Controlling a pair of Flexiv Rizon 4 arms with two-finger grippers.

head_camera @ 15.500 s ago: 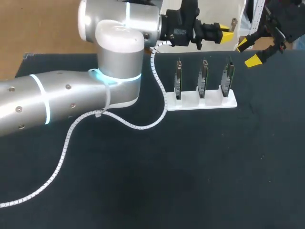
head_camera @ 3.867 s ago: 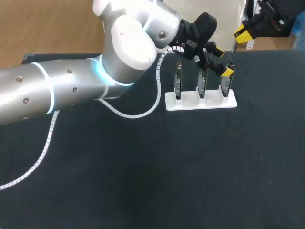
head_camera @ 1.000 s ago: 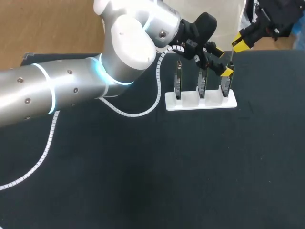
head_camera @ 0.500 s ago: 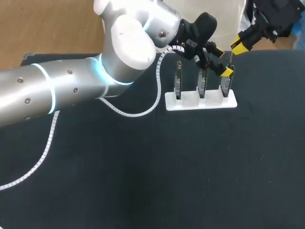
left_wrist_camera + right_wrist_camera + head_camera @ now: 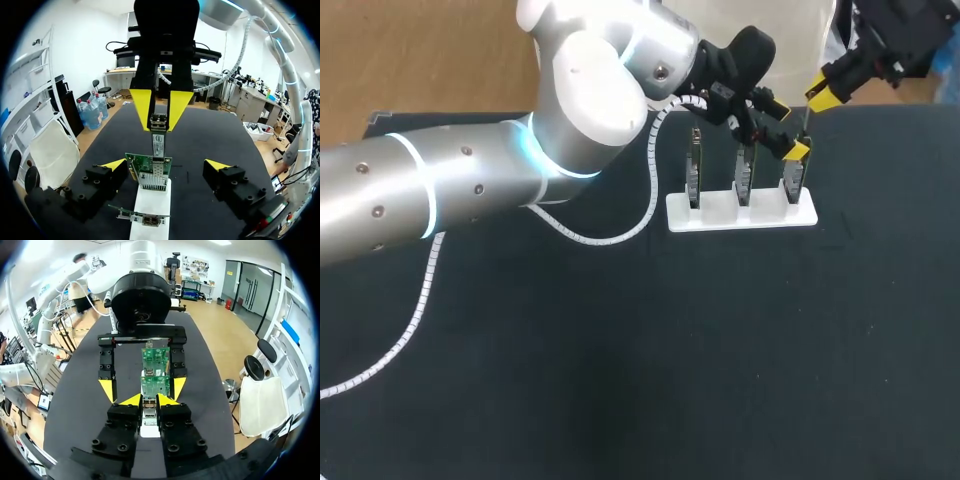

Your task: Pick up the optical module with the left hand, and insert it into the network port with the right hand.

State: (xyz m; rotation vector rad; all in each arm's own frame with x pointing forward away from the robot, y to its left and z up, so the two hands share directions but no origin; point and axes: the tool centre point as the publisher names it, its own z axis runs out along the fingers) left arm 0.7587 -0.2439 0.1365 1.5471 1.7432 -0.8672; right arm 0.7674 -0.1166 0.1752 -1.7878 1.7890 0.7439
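Three network cards are stood upright in one white holder. The left gripper is held wide open, with one finger on each side of the rightmost card. One optical module is clamped by the right gripper, just over this card's edge; contact cannot be told.

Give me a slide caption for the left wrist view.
Left end effector open astride the network card; right end effector holds the optical module at its top edge.
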